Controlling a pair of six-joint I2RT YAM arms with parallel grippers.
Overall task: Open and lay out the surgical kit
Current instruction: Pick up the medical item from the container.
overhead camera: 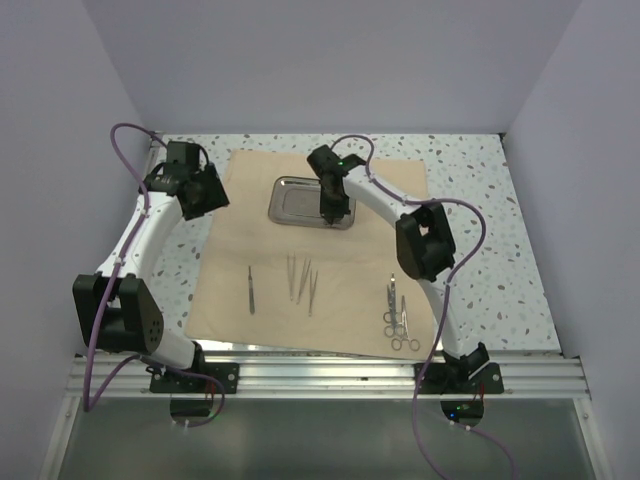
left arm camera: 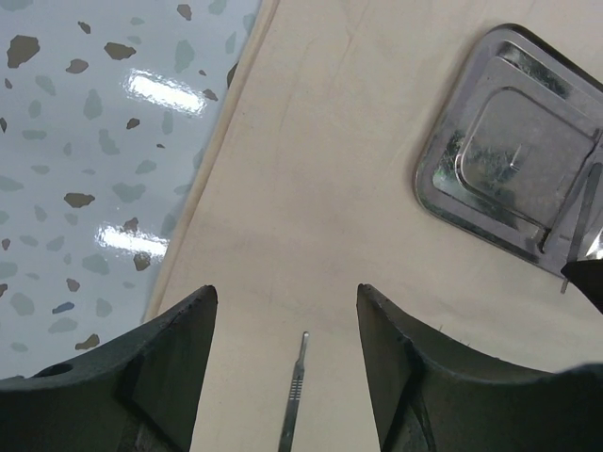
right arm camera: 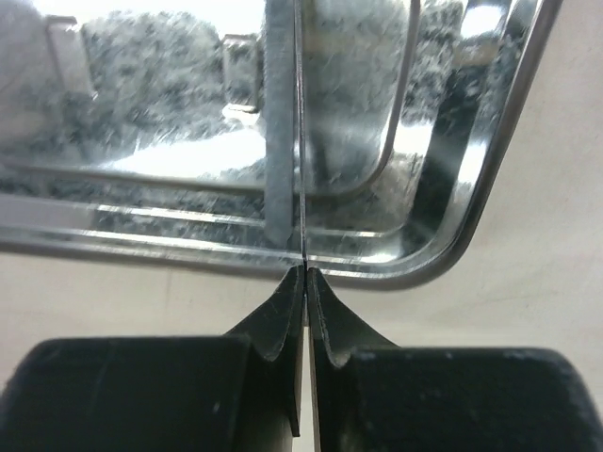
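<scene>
The tan cloth wrap (overhead camera: 300,250) lies spread flat on the table. The steel tray (overhead camera: 300,200) sits on its far middle. My right gripper (right arm camera: 303,271) is shut on a slim flat metal instrument (right arm camera: 281,141), holding it over the tray's near rim (right arm camera: 443,254). The left wrist view shows that instrument (left arm camera: 581,221) slanting above the tray (left arm camera: 509,160). My left gripper (left arm camera: 285,301) hangs open and empty over the cloth's left part, well beyond a scalpel (left arm camera: 294,395). On the cloth lie the scalpel (overhead camera: 251,290), tweezers (overhead camera: 301,280) and ring-handled forceps (overhead camera: 397,315).
Speckled tabletop (overhead camera: 470,190) shows around the cloth. Lilac walls close in the back and both sides. A metal rail (overhead camera: 330,375) with the arm bases runs along the near edge. The cloth's left edge (left arm camera: 203,217) lies just left of my left gripper.
</scene>
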